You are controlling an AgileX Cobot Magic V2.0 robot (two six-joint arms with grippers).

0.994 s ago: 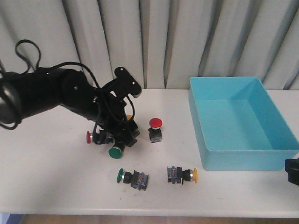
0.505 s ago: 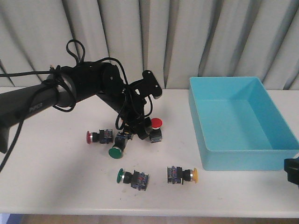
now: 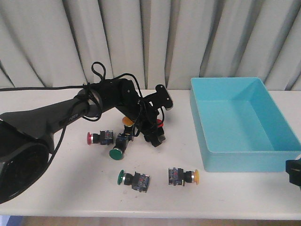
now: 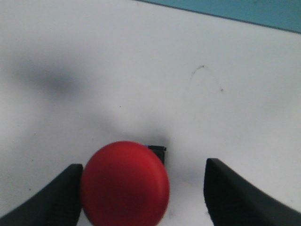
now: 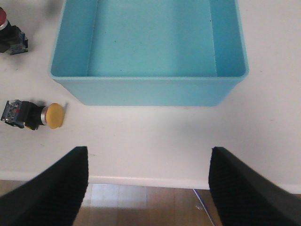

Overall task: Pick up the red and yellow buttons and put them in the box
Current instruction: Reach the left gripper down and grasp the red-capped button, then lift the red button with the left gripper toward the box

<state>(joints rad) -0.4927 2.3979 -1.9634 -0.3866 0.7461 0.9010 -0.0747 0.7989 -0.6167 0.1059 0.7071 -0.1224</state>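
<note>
Left gripper (image 4: 141,197): jaws held apart, lowered around the upright red button (image 4: 124,183) mid-worktop, cap against one finger, not clamped | right gripper (image 5: 148,188): held apart over the front edge | box (image 3: 244,125): right side | yellow button (image 3: 183,176): on its side near the front edge, beside the box's front-left corner.

1. White worktop (image 3: 56,179), matte, lit evenly w/ soft shadows.
2. Backdrop formed by grey pleated curtain (image 3: 188,42).
3. Wood-toned floor (image 5: 146,205) seen past worktop edge.
</note>
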